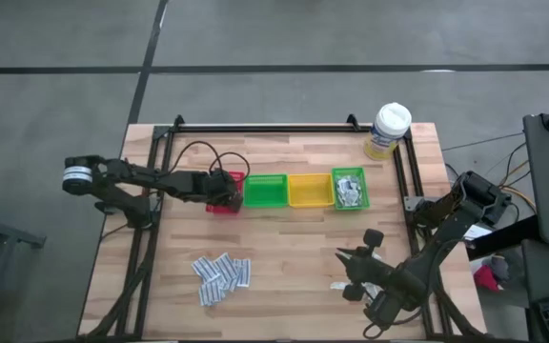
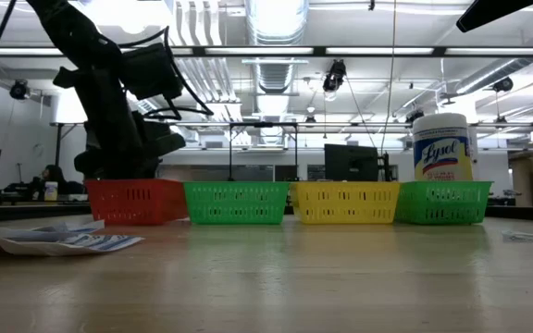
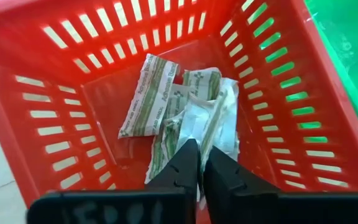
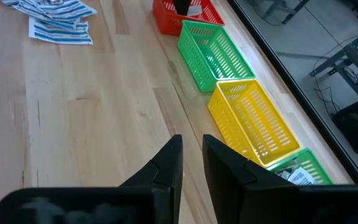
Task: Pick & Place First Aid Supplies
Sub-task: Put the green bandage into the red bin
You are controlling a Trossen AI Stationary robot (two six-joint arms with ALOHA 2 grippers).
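Red bin has our left gripper down inside it, fingers nearly together over the pale green sachets, likely just released. Blue-white sachets wait on the table. Right gripper hovers slightly apart, empty.

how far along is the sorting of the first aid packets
Partly done. Pale green sachets already lie in the red bin, and grey ones fill the far green bin. The left gripper is in the red bin. White-blue sachets are left on the table.
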